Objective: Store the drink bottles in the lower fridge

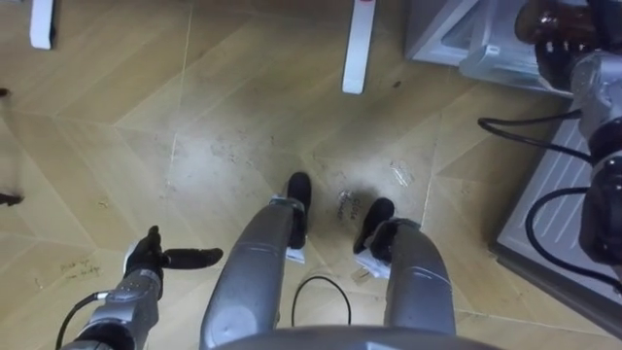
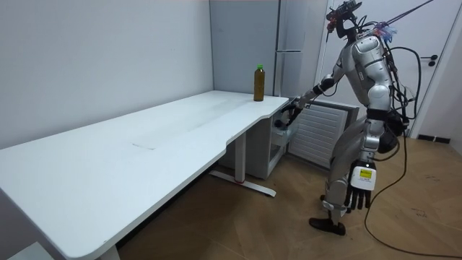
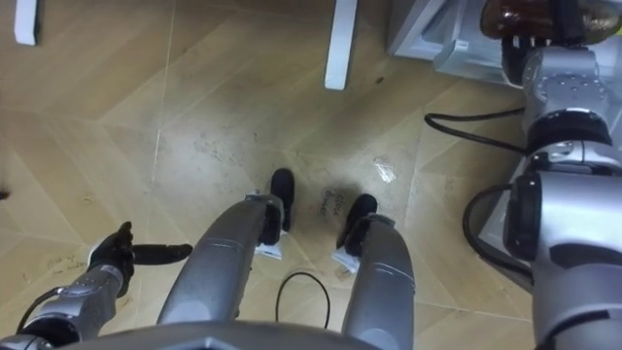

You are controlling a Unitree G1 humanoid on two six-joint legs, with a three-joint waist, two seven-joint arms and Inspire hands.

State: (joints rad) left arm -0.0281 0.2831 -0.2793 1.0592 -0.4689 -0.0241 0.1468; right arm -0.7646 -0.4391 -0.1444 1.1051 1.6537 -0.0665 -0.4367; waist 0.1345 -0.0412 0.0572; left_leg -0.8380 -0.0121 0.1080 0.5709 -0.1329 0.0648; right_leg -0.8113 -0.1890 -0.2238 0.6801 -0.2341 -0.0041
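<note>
A humanoid robot stands on a wooden floor (image 1: pixel 224 107) at the far end of a long white desk (image 2: pixel 166 137), bent slightly forward, facing a low white fridge (image 1: pixel 442 39) tucked beside the desk's end. Its right arm reaches forward and down, and the right hand (image 2: pixel 291 108) is opening round a dark brown bottle (image 3: pixel 530 19) at the front of the low fridge, above the floor. A ribbed white panel (image 1: pixel 559 185) stands just beside the robot's right arm. The left hand (image 1: pixel 146 258) hangs by the robot's left thigh with its fingers loose and partly straight, gripping nothing. A second bottle (image 2: pixel 258 81), brownish with a green cap, stands upright on the desk near its far edge, well apart from both hands. A tall grey fridge (image 2: pixel 292 36) rises behind the low one. Two white desk legs (image 1: pixel 356 49) show at the top of the eye view.
</note>
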